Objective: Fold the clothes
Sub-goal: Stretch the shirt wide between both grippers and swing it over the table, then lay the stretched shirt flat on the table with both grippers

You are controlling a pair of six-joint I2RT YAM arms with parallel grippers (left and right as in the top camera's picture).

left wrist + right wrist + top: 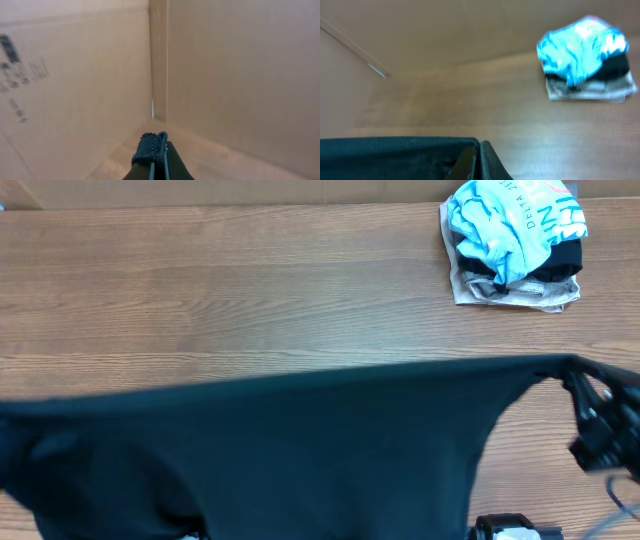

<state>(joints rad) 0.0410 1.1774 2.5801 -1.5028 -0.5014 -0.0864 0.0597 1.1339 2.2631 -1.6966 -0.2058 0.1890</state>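
Shirt [300, 450] across near table [250, 290], pile [515, 245] far right (stacked)

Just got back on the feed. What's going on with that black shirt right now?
Both arms have the black shirt stretched out wide across the near side of the table. The left gripper is pinched shut on a bunch of its fabric, and the right gripper is shut on its edge at the other end. No fold shows yet. A light blue tee lies crumpled at the far right corner, apart from both arms.
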